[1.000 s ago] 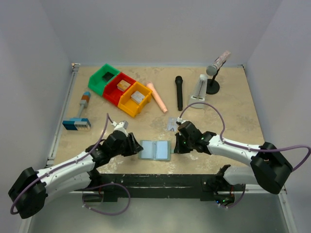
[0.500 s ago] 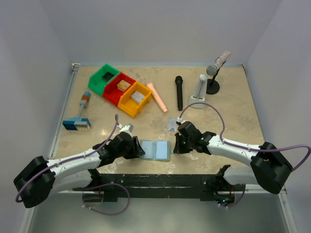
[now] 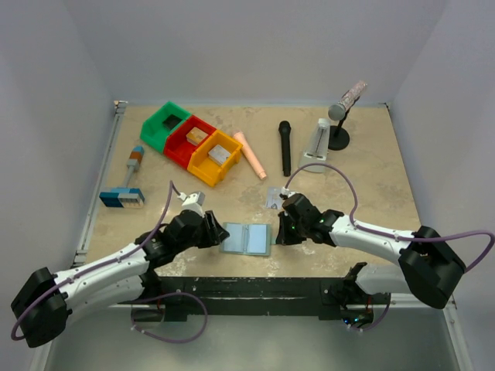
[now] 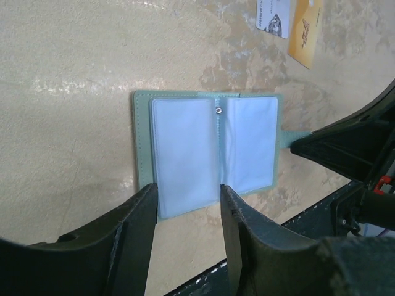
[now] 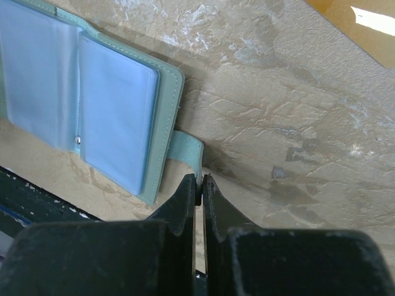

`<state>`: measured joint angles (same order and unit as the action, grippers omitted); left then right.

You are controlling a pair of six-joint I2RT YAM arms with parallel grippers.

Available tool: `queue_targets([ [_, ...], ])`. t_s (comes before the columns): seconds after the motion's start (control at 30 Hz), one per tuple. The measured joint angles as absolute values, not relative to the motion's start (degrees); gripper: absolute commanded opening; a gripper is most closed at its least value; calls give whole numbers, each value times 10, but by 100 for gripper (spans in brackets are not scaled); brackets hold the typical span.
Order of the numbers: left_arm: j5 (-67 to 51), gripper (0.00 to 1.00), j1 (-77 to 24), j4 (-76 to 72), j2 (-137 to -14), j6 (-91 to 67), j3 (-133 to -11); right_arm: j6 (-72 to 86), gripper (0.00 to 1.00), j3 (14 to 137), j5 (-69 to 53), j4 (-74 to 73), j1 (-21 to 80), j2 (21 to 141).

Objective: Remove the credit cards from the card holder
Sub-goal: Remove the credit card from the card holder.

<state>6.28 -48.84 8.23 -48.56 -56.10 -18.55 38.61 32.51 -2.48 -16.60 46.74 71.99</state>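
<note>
Straddling the near edge of the card holder with the left jaws, about half open and clamped on nothing. Just right of them, set on the corner of the holder's strap tab with the right jaws, closed tight; pinned or nipped, cannot tell which. Between the two sets of jaws, lying open and flat on the table, both pocket panels pale and blank, so apparently emptied. Just beyond the right jaws, already out: the credit cards, a silvery-grey card and a golden-tan card side by side on the table, apart from the holder. By the look of it essentially done; little left beyond letting go, barring a card hidden in a pocket. Far beyond the left jaws, three bins in a row: green bin with something dark inside, red bin with a tan block, orange bin with a grey block.
</note>
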Motion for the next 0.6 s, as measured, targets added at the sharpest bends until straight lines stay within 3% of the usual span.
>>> queue_targets([
  [0.6,37,49,-496,36,-585,-549,-186,386,0,325,-25,-158,469,734],
])
